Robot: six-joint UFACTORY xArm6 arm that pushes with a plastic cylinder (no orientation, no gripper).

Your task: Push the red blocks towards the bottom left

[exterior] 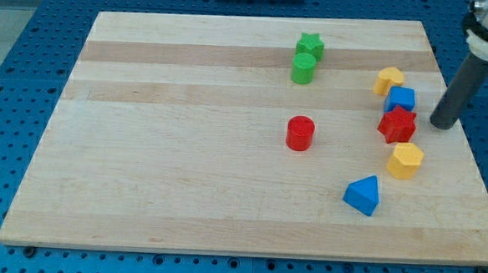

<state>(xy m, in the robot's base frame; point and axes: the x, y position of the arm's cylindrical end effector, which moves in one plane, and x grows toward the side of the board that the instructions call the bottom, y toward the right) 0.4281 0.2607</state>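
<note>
A red cylinder (299, 133) stands near the board's middle. A red star block (397, 125) sits at the view's right, touching a blue cube (401, 99) just above it. My tip (442, 124) rests on the board just right of the red star, with a small gap between them. The dark rod rises from it toward the view's top right corner.
A green star (311, 46) and a green cylinder (304, 69) sit together near the view's top. A yellow block (388, 80) lies above the blue cube. A yellow hexagon (405, 161) and a blue triangular block (363, 195) lie below the red star. The wooden board (168, 149) rests on a blue pegboard.
</note>
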